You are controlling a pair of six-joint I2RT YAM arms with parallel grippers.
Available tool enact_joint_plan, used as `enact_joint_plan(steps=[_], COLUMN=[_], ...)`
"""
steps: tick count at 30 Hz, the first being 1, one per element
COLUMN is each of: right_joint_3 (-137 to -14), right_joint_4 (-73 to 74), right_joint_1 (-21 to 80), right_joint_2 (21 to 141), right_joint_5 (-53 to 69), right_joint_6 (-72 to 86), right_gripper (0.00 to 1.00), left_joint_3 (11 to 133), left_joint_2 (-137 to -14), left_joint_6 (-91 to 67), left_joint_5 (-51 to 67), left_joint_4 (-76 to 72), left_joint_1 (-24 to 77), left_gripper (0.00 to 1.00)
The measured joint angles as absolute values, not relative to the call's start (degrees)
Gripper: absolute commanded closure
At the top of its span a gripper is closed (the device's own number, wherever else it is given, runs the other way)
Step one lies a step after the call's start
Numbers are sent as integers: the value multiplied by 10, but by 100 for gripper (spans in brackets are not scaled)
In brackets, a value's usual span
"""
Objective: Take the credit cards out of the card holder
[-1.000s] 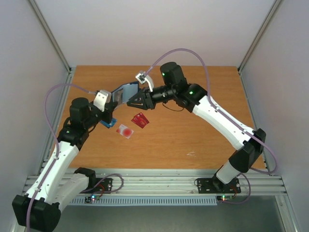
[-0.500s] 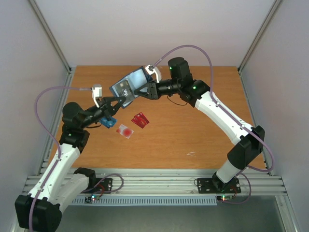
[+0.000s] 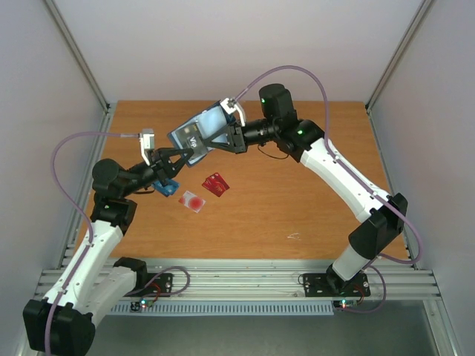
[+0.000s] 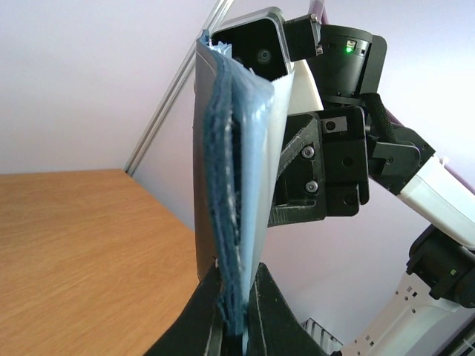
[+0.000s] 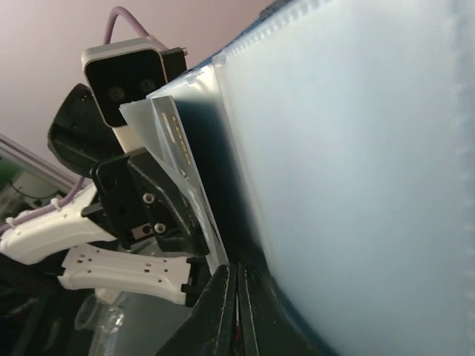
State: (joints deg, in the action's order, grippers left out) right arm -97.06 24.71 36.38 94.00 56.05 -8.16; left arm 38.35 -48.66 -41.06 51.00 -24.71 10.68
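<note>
Looking down from above, we see the card holder (image 3: 200, 132) lifted clear of the counter (image 3: 312, 200), spread open and tilted between the two arms. Our left claw (image 3: 180, 157) is closed on its lower edge; in the left wrist view the fingers pinch the navy cover and blue-grey pockets edge-on. Our right claw (image 3: 227, 138) is closed at the middle of the holder, where the right wrist view shows its fingertips clamped together on a pale translucent pocket. A black card (image 3: 191, 139) with white lettering sits in one pocket. Several cards lie on the counter below: a teal-blue card (image 3: 168, 188) just beside the left arm, a pale card with a red circle (image 3: 192, 201), and a fanned stack of red cards (image 3: 216, 184), the last two near each other but apart.
</note>
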Motion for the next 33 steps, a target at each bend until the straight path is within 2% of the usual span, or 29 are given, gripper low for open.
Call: enact_joint_plan(steps=[6, 12, 16, 21, 25, 33], right_joint_3=[-981, -1009, -1012, -1012, -1011, -978], right_joint_4=[258, 284, 285, 283, 279, 248], right_joint_1=[364, 368, 382, 395, 394, 379], right_joint_2=[943, 956, 957, 957, 957, 940], right_joint_5=[567, 566, 578, 598, 601, 620], right_joint_6=[-87, -104, -112, -117, -115, -103], right_gripper=[86, 85, 80, 92, 84, 83], left_joint_3=[383, 383, 383, 383, 383, 383], left_joint_2=[-487, -484, -484, -482, -481, -481], left_joint_6=[-412, -412, -412, -414, -416, -416], left_joint_5=[513, 511, 517, 532, 536, 536], left_joint_4=[-253, -257, -259, -266, -273, -271], left_joint_1=[106, 103, 107, 110, 110, 113], left_gripper=[100, 100, 100, 100, 100, 100])
